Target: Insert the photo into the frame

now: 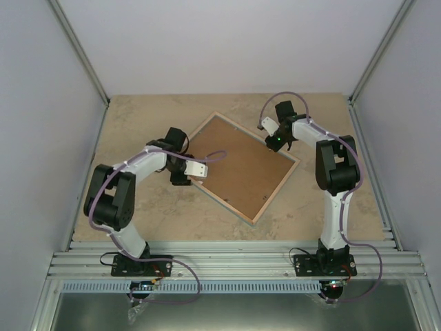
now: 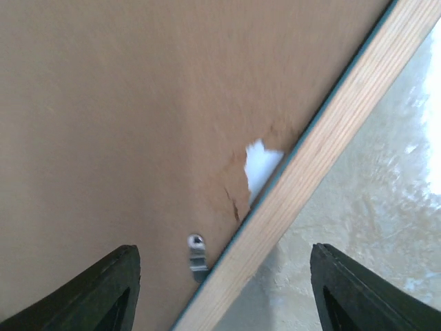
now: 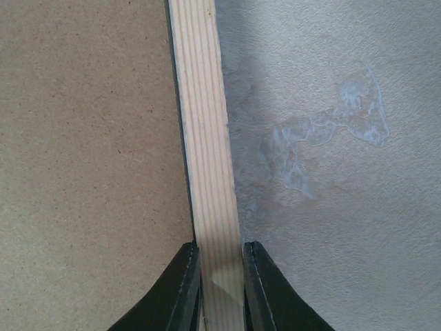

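Note:
The frame [image 1: 220,202] lies back side up in the middle of the table, bare wood rim showing, with a brown backing board [image 1: 238,165] set in it. The photo is hidden. My left gripper [image 1: 180,178] hovers open over the frame's left edge; its jaws [image 2: 224,276] straddle the wood rim [image 2: 331,131] without touching it. A metal tab [image 2: 198,254] and a torn notch showing white [image 2: 260,165] sit at the board's edge [image 2: 124,117]. My right gripper [image 1: 282,143] is shut on the rim [image 3: 203,124] at the frame's far right edge [image 3: 220,256].
The beige stone-patterned table top [image 1: 138,117] surrounds the frame. Grey walls and metal posts [image 1: 83,48] close off the left, right and back. A ridged metal rail [image 1: 234,262] runs along the near edge by the arm bases.

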Action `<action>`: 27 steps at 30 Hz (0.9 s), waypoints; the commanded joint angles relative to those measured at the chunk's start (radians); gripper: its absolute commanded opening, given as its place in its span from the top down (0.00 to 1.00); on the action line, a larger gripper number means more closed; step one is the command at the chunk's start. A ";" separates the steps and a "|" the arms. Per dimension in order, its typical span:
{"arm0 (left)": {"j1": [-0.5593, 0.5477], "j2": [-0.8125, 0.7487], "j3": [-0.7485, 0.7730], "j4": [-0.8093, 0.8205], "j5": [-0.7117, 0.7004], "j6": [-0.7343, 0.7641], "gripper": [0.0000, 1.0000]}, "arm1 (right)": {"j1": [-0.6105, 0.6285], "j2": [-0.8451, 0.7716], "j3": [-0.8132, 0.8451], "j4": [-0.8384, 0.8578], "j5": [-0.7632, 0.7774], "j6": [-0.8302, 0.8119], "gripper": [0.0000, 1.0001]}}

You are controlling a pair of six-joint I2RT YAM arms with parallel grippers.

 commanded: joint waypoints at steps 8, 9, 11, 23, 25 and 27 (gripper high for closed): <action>-0.199 -0.128 -0.090 0.039 0.150 -0.164 0.32 | 0.011 0.014 -0.052 0.033 -0.009 0.139 0.99; -0.223 -0.124 -0.094 0.042 0.156 -0.168 0.32 | 0.014 0.012 -0.053 0.035 -0.008 0.149 0.99; -0.253 -0.115 -0.105 0.058 0.158 -0.176 0.34 | 0.022 0.007 -0.062 0.042 -0.006 0.163 0.99; -0.303 -0.044 -0.172 0.101 0.080 -0.160 0.48 | 0.038 -0.009 -0.100 0.067 -0.004 0.190 0.99; -0.303 -0.039 -0.183 0.119 0.073 -0.169 0.46 | 0.037 -0.007 -0.100 0.068 -0.006 0.191 0.99; -0.303 -0.027 -0.182 0.114 0.068 -0.175 0.47 | 0.038 -0.008 -0.099 0.068 -0.008 0.192 0.99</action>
